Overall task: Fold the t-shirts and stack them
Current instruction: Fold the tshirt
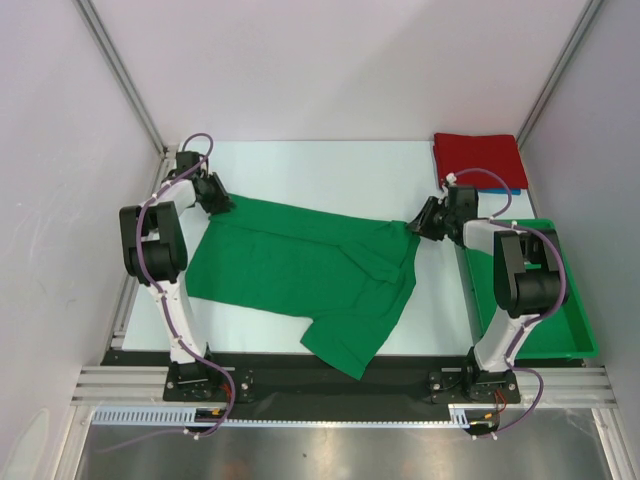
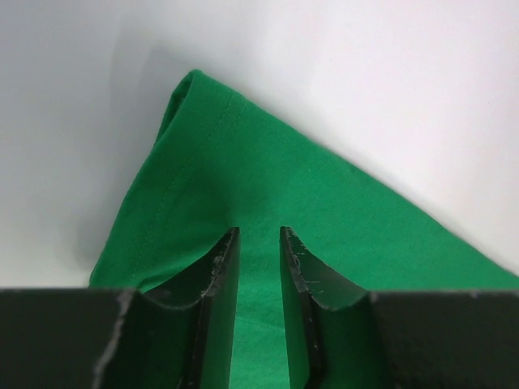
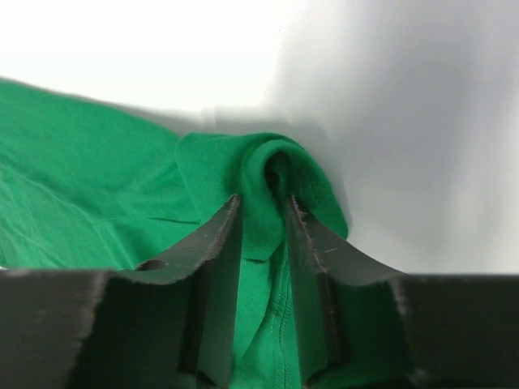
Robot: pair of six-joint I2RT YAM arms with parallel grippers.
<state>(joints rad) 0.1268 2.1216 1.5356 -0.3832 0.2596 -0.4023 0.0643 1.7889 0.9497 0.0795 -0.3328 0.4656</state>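
Jaws left and right are each at the green t-shirt [image 1: 300, 270] spread over a white table [image 1: 330, 165].

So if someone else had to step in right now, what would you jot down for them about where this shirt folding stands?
Left fingers: part open at the far left corner of the green t-shirt.
Right fingers: closing on bunched cloth at its far right corner.
Things: the green t-shirt lies mostly spread on the table, with one sleeve trailing toward the near edge. The red t-shirt sits folded at the far right corner. Only an edge of the blue t-shirt shows beneath it.
Done: red folded and stacked on blue.
Left: fold the green one and add it to that stack.
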